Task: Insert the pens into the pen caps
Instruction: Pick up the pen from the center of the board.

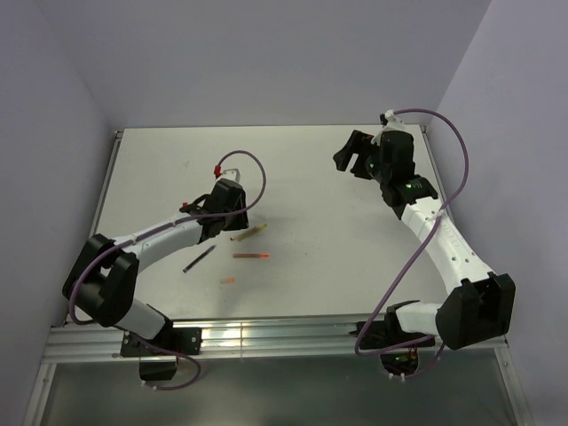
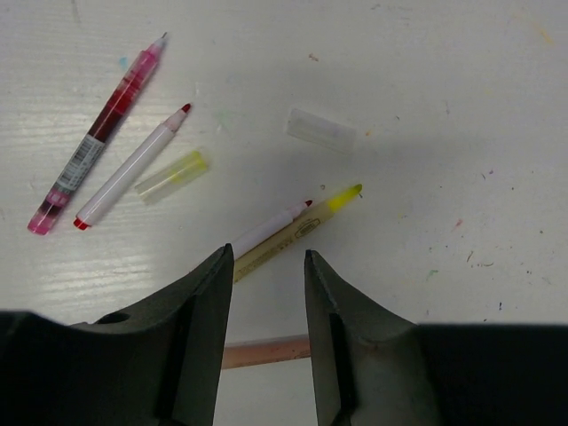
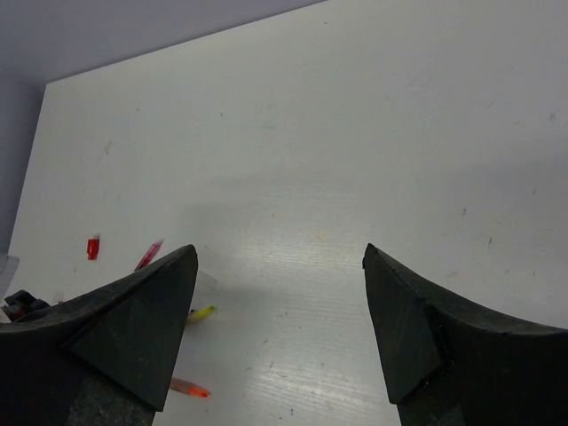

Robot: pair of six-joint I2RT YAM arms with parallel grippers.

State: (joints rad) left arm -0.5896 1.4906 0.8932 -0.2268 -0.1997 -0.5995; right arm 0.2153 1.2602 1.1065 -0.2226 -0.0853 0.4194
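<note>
Nothing capped yet: a pink-red pen (image 2: 98, 133), white pen (image 2: 133, 167) and loose yellow cap (image 2: 173, 176) lie at ten o'clock of the left gripper (image 2: 266, 256), a clear cap (image 2: 321, 130) at one o'clock, its parted fingers (image 2: 200, 311) straddling a yellow highlighter (image 2: 302, 226); the right gripper (image 3: 280, 257) gapes empty above the scuffed white table (image 2: 461, 106), lilac walls (image 1: 266, 53).

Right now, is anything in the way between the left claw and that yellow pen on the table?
Nothing visible covers the yellow pen; the left gripper sits right over its end. A white red-tipped pen lies close alongside it, though.
</note>
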